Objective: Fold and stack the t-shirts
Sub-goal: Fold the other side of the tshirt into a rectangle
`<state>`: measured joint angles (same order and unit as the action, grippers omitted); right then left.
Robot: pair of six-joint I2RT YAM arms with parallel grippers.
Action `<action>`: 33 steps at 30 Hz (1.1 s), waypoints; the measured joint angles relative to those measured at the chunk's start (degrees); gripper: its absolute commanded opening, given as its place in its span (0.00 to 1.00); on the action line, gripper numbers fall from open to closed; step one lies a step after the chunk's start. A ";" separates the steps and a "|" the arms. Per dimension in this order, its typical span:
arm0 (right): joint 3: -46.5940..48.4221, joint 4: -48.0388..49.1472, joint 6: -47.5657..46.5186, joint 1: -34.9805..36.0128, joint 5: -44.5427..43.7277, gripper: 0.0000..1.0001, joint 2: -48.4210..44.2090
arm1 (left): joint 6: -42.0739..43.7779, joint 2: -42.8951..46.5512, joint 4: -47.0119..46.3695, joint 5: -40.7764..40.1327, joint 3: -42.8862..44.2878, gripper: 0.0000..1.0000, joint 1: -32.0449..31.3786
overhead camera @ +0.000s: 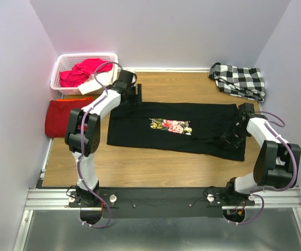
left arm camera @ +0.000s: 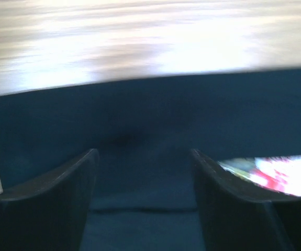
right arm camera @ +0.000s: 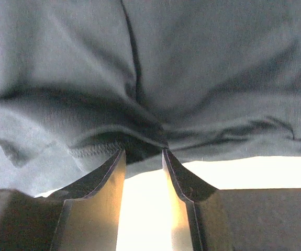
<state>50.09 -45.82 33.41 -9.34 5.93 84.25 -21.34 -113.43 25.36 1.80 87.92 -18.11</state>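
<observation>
The black t-shirt [overhead camera: 202,130] lies as a long folded band across the wooden table, its pink-rose print [overhead camera: 170,126] facing up in the middle. My left gripper [overhead camera: 133,93] sits over the band's far left corner. In the blurred left wrist view its fingers [left arm camera: 61,183] stand wide apart, with flat black cloth [left arm camera: 140,120] under them. At the band's right end my right gripper [overhead camera: 238,124] is part open at the shirt. A bunched fold of the hem [right arm camera: 140,141] sits between its fingertips [right arm camera: 116,162]. The dark-red t-shirt [overhead camera: 60,117] lies folded at the table's left edge.
A white basket [overhead camera: 66,60] holding pink and red clothes stands at the back left corner. A black-and-white checked cloth [overhead camera: 237,79] lies at the back right. Walls close in the table on three sides.
</observation>
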 measured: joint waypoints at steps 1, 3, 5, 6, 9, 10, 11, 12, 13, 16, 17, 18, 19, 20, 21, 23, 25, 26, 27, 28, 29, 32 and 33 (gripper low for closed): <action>-0.24 -0.35 0.00 0.07 0.13 0.42 -0.61 | 0.13 1.20 -0.04 -0.04 -0.24 0.97 -1.33; -0.79 -1.09 0.00 0.31 0.39 0.42 -2.56 | 0.26 3.76 -0.31 0.07 -0.48 0.98 -4.46; -0.87 -1.75 0.00 0.52 0.39 0.42 -3.93 | 0.00 5.55 -1.20 0.61 -0.63 0.98 -8.39; -0.87 -2.12 -0.02 0.59 0.37 0.42 -4.61 | 0.02 5.97 -1.79 1.01 -0.63 0.98 -9.70; -0.85 -3.50 -0.50 0.79 -0.37 0.42 -7.10 | -0.24 5.99 -3.43 2.93 -0.50 0.98 -14.60; -0.83 -3.80 -0.59 0.79 -0.79 0.42 -7.65 | -0.59 5.53 -3.41 3.78 -0.17 0.98 -16.72; -0.46 -4.48 -0.90 0.79 -1.66 0.42 -8.22 | -0.83 5.22 -3.45 4.15 0.13 0.96 -17.92; 0.04 -4.87 -1.09 0.79 -2.14 0.42 -8.41 | -1.05 4.46 -3.43 4.70 0.83 0.95 -19.47; 0.48 -5.05 -1.33 0.79 -2.49 0.42 -8.48 | -1.62 3.34 -3.48 5.38 1.97 0.91 -21.14; 2.29 -5.31 -1.95 0.79 -3.91 0.42 -8.50 | -2.80 0.57 -3.43 6.73 4.48 0.88 -24.57; 2.89 -5.31 -2.03 0.79 -4.31 0.42 -8.50 | -3.39 -0.28 -3.34 7.15 5.22 0.87 -25.55; 3.34 -5.25 -2.14 0.79 -4.74 0.42 -8.50 | -3.98 -1.20 -3.23 7.74 5.97 0.86 -26.51; 3.93 -5.29 -2.27 0.79 -5.11 0.42 -8.46 | -4.37 -1.90 -2.97 8.11 6.51 0.86 -27.26; 4.42 -5.22 -2.40 0.79 -5.42 0.42 -8.37 | -4.76 -2.45 -2.80 8.44 6.91 0.86 -27.91; 4.94 -5.22 -2.49 0.79 -5.70 0.42 -8.20 | -5.20 -2.99 -2.51 8.90 7.32 0.85 -28.61; 5.60 -5.01 -2.75 0.79 -6.10 0.42 -7.74 | -5.88 -3.69 -2.08 9.64 7.89 0.82 -29.49; 5.90 -4.63 -3.02 0.79 -6.32 0.42 -7.17 | -6.54 -4.83 -1.42 10.64 9.03 0.78 -30.56; 5.90 -4.46 -3.10 0.79 -6.43 0.42 -6.82 | -6.80 -5.29 -1.25 11.02 9.51 0.77 -30.86; 5.90 -4.37 -3.26 0.79 -6.49 0.42 -6.58 | -7.02 -6.16 -0.87 11.41 10.23 0.76 -31.28; 5.90 -4.26 -3.43 0.79 -6.54 0.42 -6.32 | -7.32 -6.84 -0.50 11.87 10.80 0.75 -31.56; 5.90 -4.13 -3.50 0.79 -6.54 0.42 -6.16 | -7.52 -7.50 -0.28 12.20 11.08 0.75 -31.85; 5.90 -3.50 -3.65 0.79 -6.58 0.42 -6.08 | -8.35 -9.44 0.90 12.94 11.41 0.74 -32.57; 5.90 -3.28 -3.78 0.79 -6.60 0.42 -6.08 | -8.59 -9.86 0.98 13.03 11.41 0.74 -32.65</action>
<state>55.99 -49.10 29.63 -8.56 -0.67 78.17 -29.93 -123.28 26.35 14.83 99.33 -50.76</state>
